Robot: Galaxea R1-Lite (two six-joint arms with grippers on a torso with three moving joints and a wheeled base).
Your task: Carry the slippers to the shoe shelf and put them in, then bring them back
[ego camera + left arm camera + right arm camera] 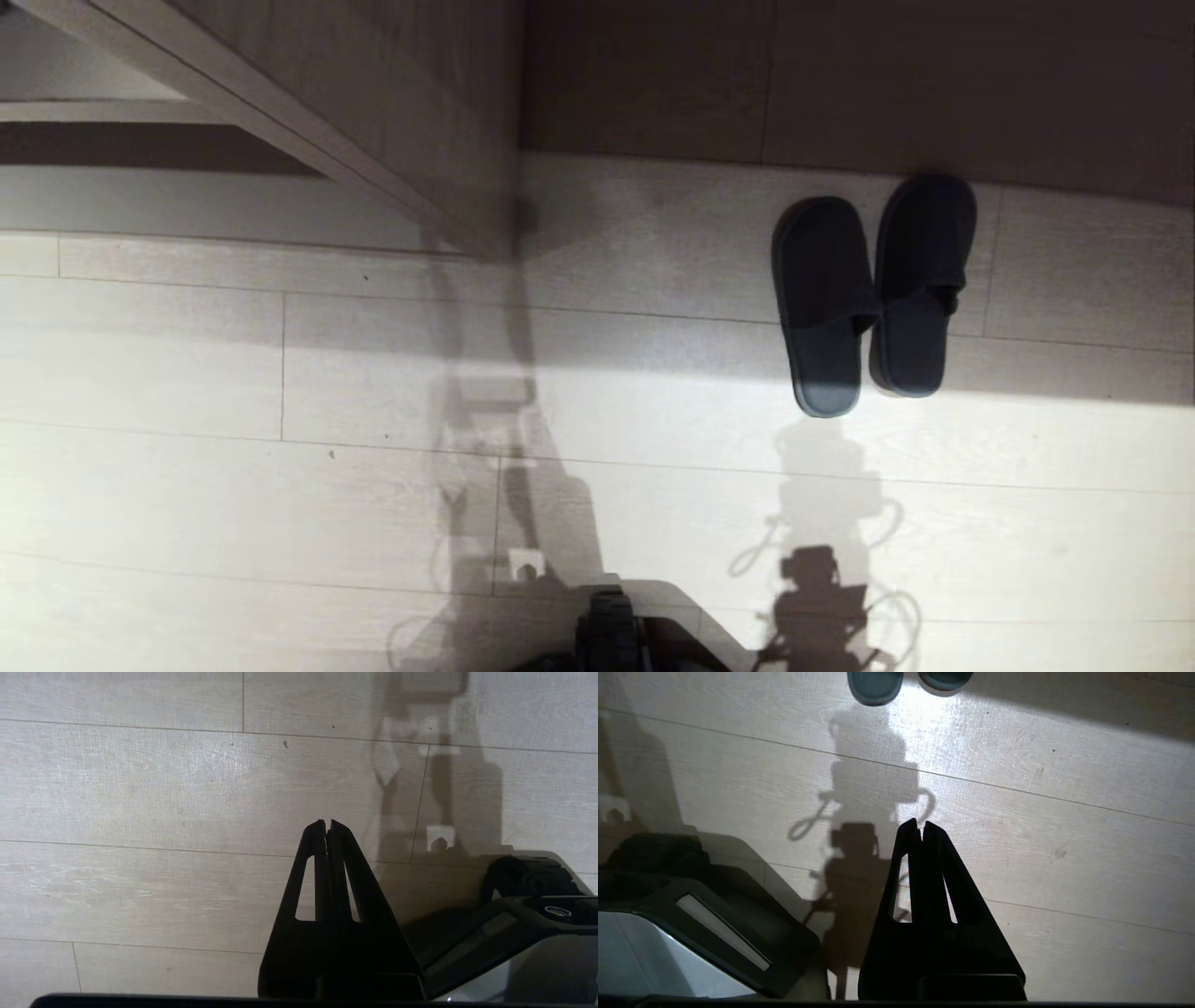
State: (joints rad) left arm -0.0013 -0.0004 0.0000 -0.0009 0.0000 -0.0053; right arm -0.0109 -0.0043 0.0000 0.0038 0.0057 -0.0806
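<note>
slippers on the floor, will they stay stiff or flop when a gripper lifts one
The slippers look like soft fabric with thin flat soles, so one would probably sag if pinched at one end. They seem light for their size. Lying flat side by side on the smooth plank floor, they would likely slide rather than tip if nudged.

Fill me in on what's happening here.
Nothing is being handled yet. The slippers lie side by side on the wood floor, ahead and to the robot's right, beside a wooden panel. The left pincer and right pincer are both shut and empty, pointing at bare floor.
</note>
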